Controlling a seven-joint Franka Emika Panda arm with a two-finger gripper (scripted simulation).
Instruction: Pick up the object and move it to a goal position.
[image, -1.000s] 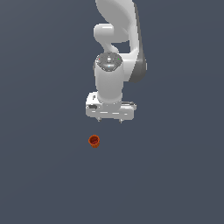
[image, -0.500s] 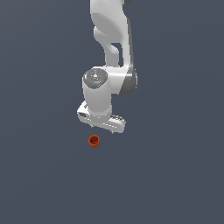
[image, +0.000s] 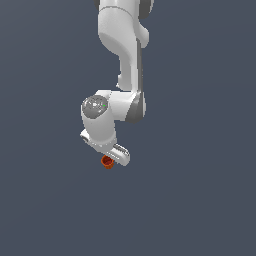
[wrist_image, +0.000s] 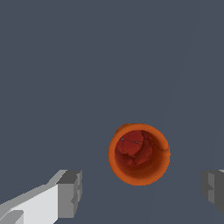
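The tiny orange-red cup-shaped cylinder (wrist_image: 139, 154) stands upright on the plain dark grey desk (image: 200, 200), hollow top facing up. The white robot gripper (wrist_image: 140, 192) hangs directly over it, jaws spread wide and released, 1 grey fingertip (wrist_image: 70, 194) on either side, neither touching the cup.

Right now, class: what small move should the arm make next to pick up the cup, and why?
Probably lower straight down a little. In the wrist view the cup stands upright between the open gripper's fingers, untouched, with gaps on both sides.
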